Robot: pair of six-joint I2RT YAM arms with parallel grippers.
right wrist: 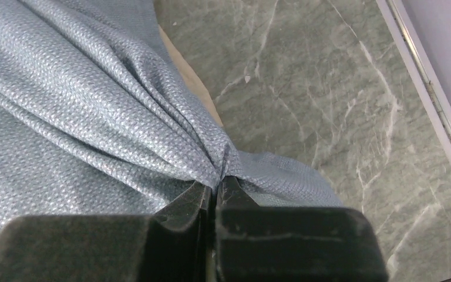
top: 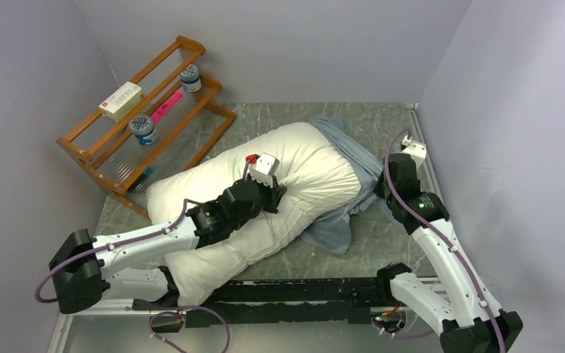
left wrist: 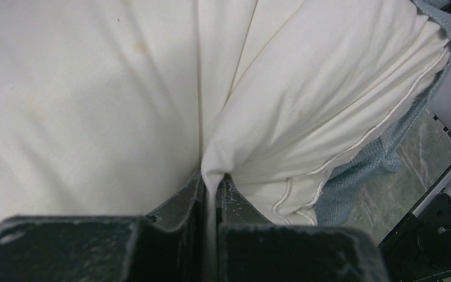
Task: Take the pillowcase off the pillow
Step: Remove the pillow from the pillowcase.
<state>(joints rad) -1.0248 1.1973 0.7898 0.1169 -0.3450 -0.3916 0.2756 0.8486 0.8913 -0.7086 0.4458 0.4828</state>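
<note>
Sprawling slantwise across the green-grey marbled table [top: 265,118], the pillow [top: 309,158] is lying plump, white and softly creased, its near end reaching toward the arm bases. The pillowcase [top: 359,158], a thin slate-blue cloth, is bunching around the pillow's far right end only, with a loose flap spilling onto the stone beside it. The left gripper [top: 274,193] is pressing into the middle of the pillow, and the right gripper [top: 379,190] is reaching into the blue folds at the pillow's right edge. By the left wall a wooden rack [top: 88,143] is standing with slatted shelves. They are holding a white box [top: 120,101], a round tub [top: 190,77], a pink strip [top: 166,107] and a second tub [top: 143,129].

Seen from the left wrist, the dark, scuffed fingers [left wrist: 182,202] are squeezing together on a raised ridge of smooth white pillow fabric, and creases are fanning upward from the pinch. A piped seam is curving round the pillow's corner on the right, where coarse blue-grey weave is peeking out behind it.

Seen from the right wrist, the fingers are clamping a gathered knot of the pillowcase. Pebbly woven pleats are spreading away to the left, and a sliver of beige is showing along the cloth's edge. Pale veins are running through the bare marble on the right, up to a light rail [right wrist: 428,88] at the table's rim.
</note>
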